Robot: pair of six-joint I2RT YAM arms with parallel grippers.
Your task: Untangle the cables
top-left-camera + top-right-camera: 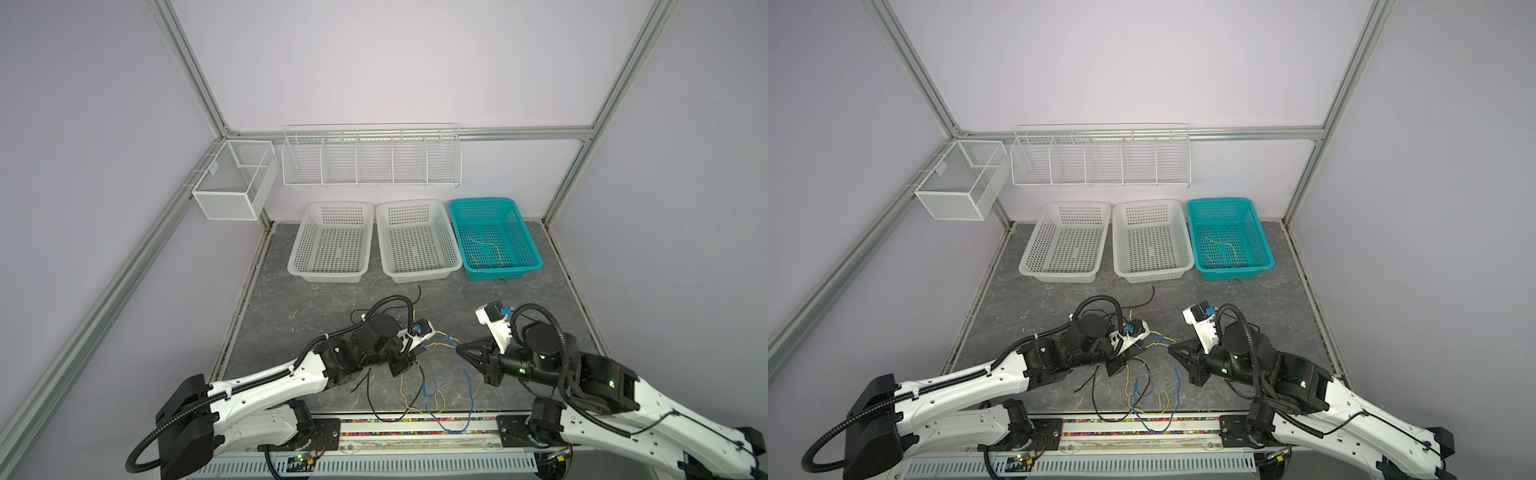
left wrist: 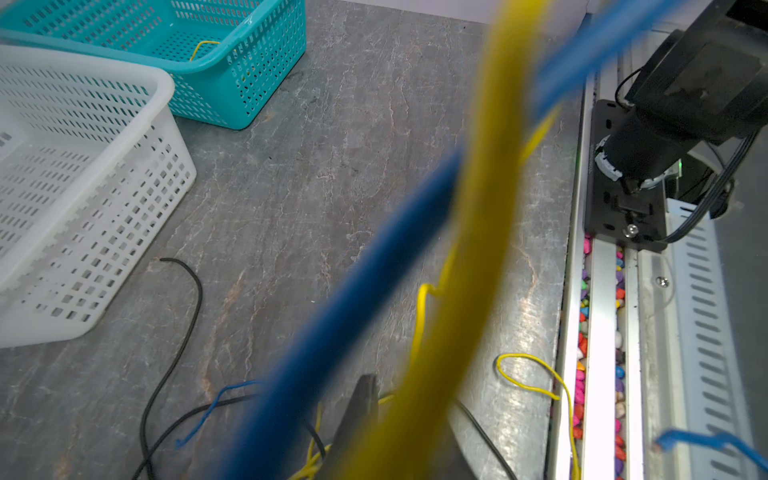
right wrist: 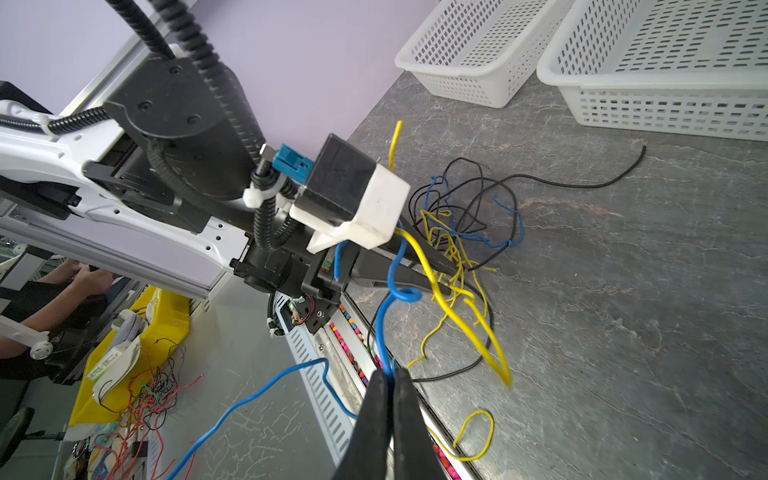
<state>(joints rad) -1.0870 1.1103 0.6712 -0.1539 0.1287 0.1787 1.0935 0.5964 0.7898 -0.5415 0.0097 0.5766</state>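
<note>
A tangle of thin black, blue and yellow cables (image 1: 432, 386) lies on the grey table between the two arms, and both top views show it. My right gripper (image 3: 388, 376) is shut on a blue cable (image 3: 270, 384), lifted off the table and trailing over the front rail. My left gripper (image 3: 451, 282) has its fingers closed together in a clump of yellow cable (image 3: 455, 253). In the left wrist view blurred yellow and blue strands hide most of its fingers (image 2: 363, 399). A black cable (image 3: 582, 185) runs out toward the white baskets. One yellow cable (image 1: 486, 247) lies in the teal basket.
Two white baskets (image 1: 305, 237) (image 1: 451, 249) and a teal basket (image 1: 528, 245) stand in a row at the back of the table. A wire rack (image 1: 370, 158) and a mesh box (image 1: 232, 183) hang on the walls. A rail with coloured beads (image 1: 415, 422) runs along the front edge.
</note>
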